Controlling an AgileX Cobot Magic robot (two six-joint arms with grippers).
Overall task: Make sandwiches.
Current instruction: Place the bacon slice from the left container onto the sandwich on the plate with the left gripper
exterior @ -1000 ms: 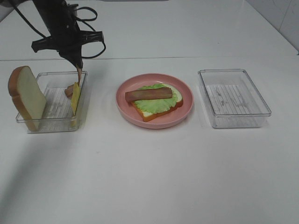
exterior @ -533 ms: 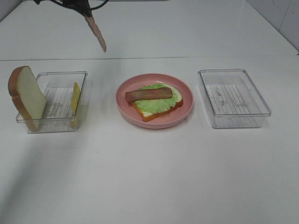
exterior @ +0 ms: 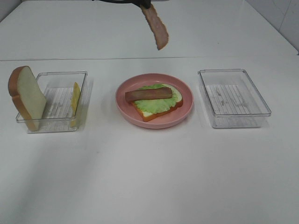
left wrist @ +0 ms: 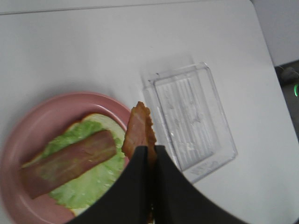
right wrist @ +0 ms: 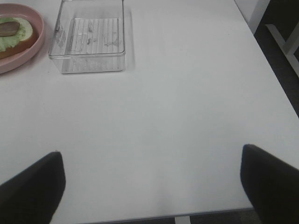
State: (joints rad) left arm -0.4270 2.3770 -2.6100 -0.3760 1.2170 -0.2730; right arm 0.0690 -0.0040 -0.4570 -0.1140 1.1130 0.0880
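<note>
On the pink plate (exterior: 124,108) lies one toast slice (exterior: 150,114) with green lettuce (exterior: 156,103) and one bacon strip (exterior: 148,94) on top. My left gripper (left wrist: 149,154) is shut on a second bacon strip (exterior: 157,28), which hangs in the air above and behind the plate; it also shows in the left wrist view (left wrist: 138,130). The gripper itself is mostly cut off at the top of the exterior view. A second toast slice (exterior: 27,97) leans on the left clear tray (exterior: 60,122), which holds a yellow cheese slice (exterior: 75,97). My right gripper (right wrist: 152,186) is open and empty over bare table.
An empty clear tray (exterior: 232,98) stands right of the plate; it also shows in the right wrist view (right wrist: 89,41) and the left wrist view (left wrist: 189,121). The table's right edge (right wrist: 271,79) lies close to the right gripper.
The left gripper lifted the bacon strip out of the left tray and carried it right, from over the tray to above the plate. The right arm has not moved.
</note>
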